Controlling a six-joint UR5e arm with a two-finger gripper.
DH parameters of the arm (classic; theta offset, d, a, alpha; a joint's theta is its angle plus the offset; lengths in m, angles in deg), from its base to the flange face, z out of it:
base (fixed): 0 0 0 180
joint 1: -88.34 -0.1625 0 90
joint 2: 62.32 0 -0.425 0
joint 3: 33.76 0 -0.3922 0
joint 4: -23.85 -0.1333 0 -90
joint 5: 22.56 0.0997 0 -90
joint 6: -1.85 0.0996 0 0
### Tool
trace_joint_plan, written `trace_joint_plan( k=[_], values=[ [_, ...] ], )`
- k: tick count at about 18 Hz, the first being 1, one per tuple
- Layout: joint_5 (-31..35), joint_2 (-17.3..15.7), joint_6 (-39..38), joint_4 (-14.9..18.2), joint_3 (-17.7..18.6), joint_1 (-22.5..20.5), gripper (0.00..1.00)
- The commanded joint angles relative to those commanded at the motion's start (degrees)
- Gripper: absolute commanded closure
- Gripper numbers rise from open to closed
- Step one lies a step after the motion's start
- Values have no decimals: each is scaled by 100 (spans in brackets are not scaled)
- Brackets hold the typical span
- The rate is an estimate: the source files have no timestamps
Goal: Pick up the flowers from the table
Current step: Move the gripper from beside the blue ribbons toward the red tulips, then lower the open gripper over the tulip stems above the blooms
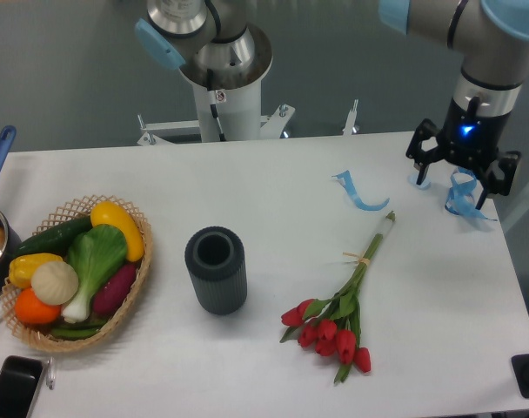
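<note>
We judge the bunch of red tulips with long green stems (343,300), lower right of centre on the white matte table (273,192), light and fragile, best held at the banded stems, while the black two-finger gripper (457,165) at upper right has its fingers spread, grasping nothing.

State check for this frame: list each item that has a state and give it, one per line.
hand: open, empty, raised above the table's far right, apart from the flowers
flowers: lying flat on the table, tied, not grasped
dark cylinder vase: upright, looks empty
wicker basket: full of vegetables
blue ribbon pieces: lying loose on the table
phone: flat, screen dark
</note>
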Motion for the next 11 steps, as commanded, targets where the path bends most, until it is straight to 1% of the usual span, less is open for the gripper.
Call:
trace_joint_plan(
  k=[2, 4, 6, 8, 10, 11],
  values=[
    [9, 9, -10, -149, 184, 131, 0],
    [9, 9, -36, -421, 439, 185, 0],
    [17, -9, -158, -877, 772, 194, 0],
    [18, 35, -605, -1413, 949, 220, 0],
    [26, 140, -791, -1512, 994, 386, 0],
    [35, 175, -835, -1521, 994, 404, 0]
  ],
)
